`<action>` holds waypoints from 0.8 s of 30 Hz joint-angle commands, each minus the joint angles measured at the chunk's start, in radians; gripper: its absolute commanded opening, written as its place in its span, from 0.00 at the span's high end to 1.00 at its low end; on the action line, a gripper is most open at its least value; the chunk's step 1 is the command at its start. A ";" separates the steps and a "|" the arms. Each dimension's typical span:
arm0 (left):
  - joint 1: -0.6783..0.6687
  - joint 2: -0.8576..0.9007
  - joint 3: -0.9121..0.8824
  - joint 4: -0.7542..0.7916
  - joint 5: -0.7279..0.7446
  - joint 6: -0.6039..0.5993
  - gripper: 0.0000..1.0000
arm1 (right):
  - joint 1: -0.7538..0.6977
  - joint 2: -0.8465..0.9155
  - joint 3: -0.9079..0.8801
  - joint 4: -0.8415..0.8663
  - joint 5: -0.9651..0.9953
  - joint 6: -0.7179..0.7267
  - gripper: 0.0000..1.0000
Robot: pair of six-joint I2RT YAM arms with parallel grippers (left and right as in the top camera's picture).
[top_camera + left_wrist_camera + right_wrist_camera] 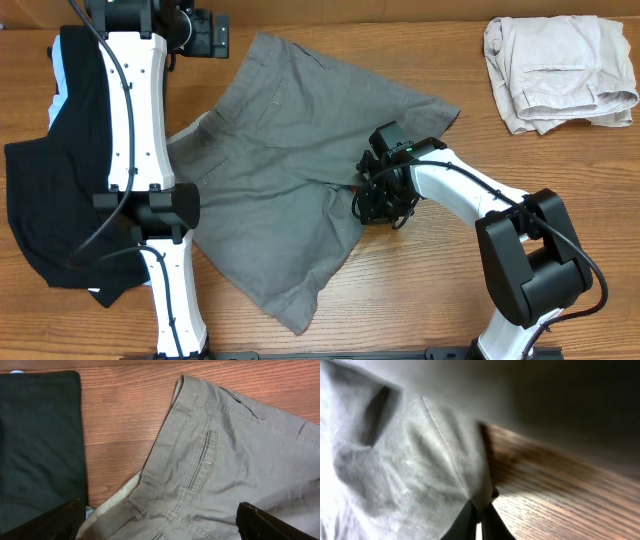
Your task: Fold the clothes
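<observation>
The grey shorts [290, 170] lie spread flat across the middle of the table, waistband toward the far left. My right gripper [377, 197] sits at their right edge, between the two legs. In the right wrist view its fingers [481, 512] are shut on a pinched fold of the shorts' [410, 460] edge, just above the wood. My left gripper [212, 38] hovers at the far side over the waistband. Its fingers [272, 522] stand wide open, and beneath them show the waistband and welt pocket of the shorts [225, 460].
A black garment [50, 200] lies along the left edge, under the left arm, and fills the left of the left wrist view [40, 435]. Folded beige shorts [560, 70] rest at the far right corner. Bare wood shows between them and the grey shorts.
</observation>
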 commanded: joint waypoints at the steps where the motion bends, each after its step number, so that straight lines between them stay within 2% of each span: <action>1: -0.009 0.000 0.006 -0.002 0.007 0.028 0.00 | -0.004 -0.031 0.005 -0.033 -0.018 0.001 0.96; 10: -0.016 0.000 0.006 -0.013 0.007 0.045 0.00 | -0.185 -0.070 0.267 -0.439 0.135 -0.004 0.96; 16: -0.030 0.002 0.005 -0.016 0.014 0.048 0.00 | -0.323 -0.069 0.348 -0.542 0.188 -0.060 0.96; 19: -0.043 0.007 -0.011 -0.004 0.086 0.089 0.00 | -0.369 -0.068 0.348 -0.603 0.220 -0.060 0.95; 20: -0.050 0.008 -0.021 0.006 0.095 0.096 0.00 | -0.379 -0.068 0.348 -0.615 0.220 -0.060 0.65; 22: -0.069 0.012 -0.053 0.037 0.093 0.101 0.00 | -0.391 -0.068 0.348 -0.629 0.219 -0.060 0.28; 23: -0.080 0.015 -0.069 0.053 0.094 0.108 0.00 | -0.394 -0.068 0.348 -0.630 0.219 -0.060 0.21; 24: -0.090 0.020 -0.087 0.076 0.094 0.110 0.00 | -0.394 -0.068 0.348 -0.627 0.217 -0.060 0.18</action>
